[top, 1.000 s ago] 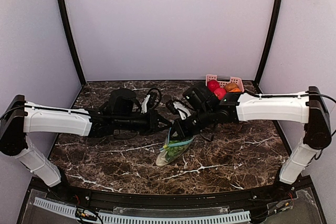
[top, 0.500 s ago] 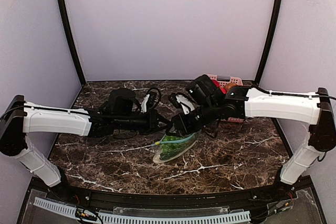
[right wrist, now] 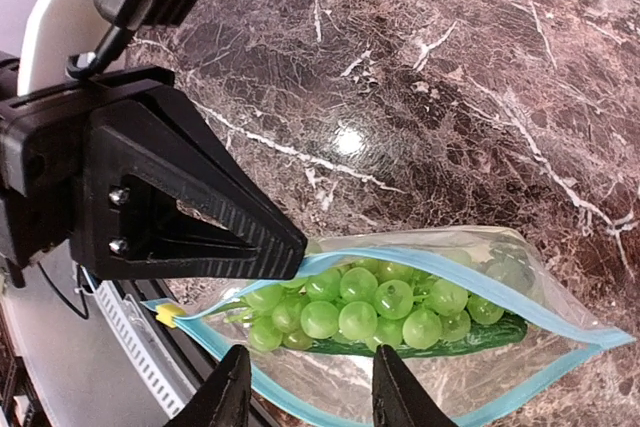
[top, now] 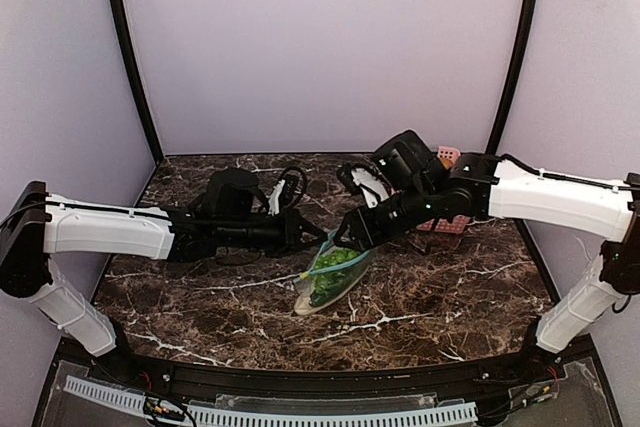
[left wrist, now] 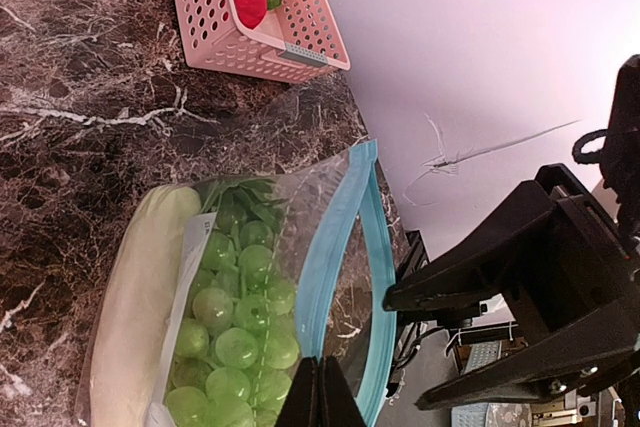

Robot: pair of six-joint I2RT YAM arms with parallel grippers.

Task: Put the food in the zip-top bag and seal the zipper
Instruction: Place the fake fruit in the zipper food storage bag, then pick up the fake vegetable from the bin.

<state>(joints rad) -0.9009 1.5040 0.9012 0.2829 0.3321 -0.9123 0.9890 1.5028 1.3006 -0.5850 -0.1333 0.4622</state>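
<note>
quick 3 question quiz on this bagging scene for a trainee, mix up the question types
1. True or false: the zipper of the zip-top bag is sealed along its whole length.
2. Which claw pinches the bag's teal edge? A) left claw B) right claw C) neither
3. Fill in: the small round green food inside the bag is a bunch of ____.

Key:
1. False. In the right wrist view the two teal strips stand apart, so the mouth gapes.
2. A. The right claw is open.
3. grapes
</note>
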